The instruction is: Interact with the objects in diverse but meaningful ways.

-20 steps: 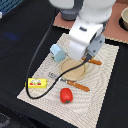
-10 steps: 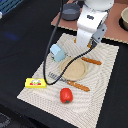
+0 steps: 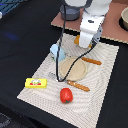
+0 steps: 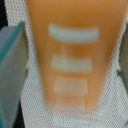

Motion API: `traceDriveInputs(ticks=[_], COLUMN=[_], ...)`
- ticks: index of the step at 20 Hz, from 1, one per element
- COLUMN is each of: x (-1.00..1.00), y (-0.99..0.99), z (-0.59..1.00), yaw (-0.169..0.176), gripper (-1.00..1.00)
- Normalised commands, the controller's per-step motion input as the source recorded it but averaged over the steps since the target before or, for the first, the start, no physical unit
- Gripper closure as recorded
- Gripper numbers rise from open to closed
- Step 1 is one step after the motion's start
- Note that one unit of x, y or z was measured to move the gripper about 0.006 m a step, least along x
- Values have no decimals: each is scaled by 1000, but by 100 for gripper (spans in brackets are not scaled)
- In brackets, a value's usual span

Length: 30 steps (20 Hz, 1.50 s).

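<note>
Golden-orange bread loaf (image 4: 72, 50) fills nearly the whole wrist view, blurred, with pale slash marks across its top, lying on a white woven placemat (image 4: 35, 107); in the exterior view only an orange sliver of it (image 3: 77, 41) shows beside the white arm (image 3: 92, 25), near the mat's far edge; fingers hidden behind the arm's body there and out of sight in the wrist view, but about half open and holding the loaf.

Spread on a dark table (image 3: 25, 45), the placemat (image 3: 105, 85) carries the rest; red round fruit (image 3: 66, 95) close to its near edge; flat yellow packet with red print (image 3: 35, 82) at the corner toward the exterior view's left, well apart from the fruit; pale blue-white carton (image 3: 56, 51) near the far side, just beside a tan round plate (image 3: 73, 69) at the middle; orange-handled knife (image 3: 92, 61) lying beyond the plate, orange-handled fork (image 3: 78, 86) on its near side, between plate and fruit; black cable (image 3: 61, 50) hanging from the arm down across the carton and plate edge.

Grey pot (image 3: 70, 12) on a brown board behind the mat; rim of another vessel (image 3: 124, 19) at the exterior view's right edge.
</note>
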Motion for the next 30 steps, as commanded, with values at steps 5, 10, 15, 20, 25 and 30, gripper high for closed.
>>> traceDriveInputs(ticks=[5, 10, 15, 20, 25, 30], x=[-349, -743, -834, -722, -642, -637], y=[77, -61, -225, -312, -297, -337], z=[561, 607, 266, -6, -51, 0], yaw=[43, 52, 22, 77, 124, 115], gripper=[-100, -100, -100, -100, -100, -100])
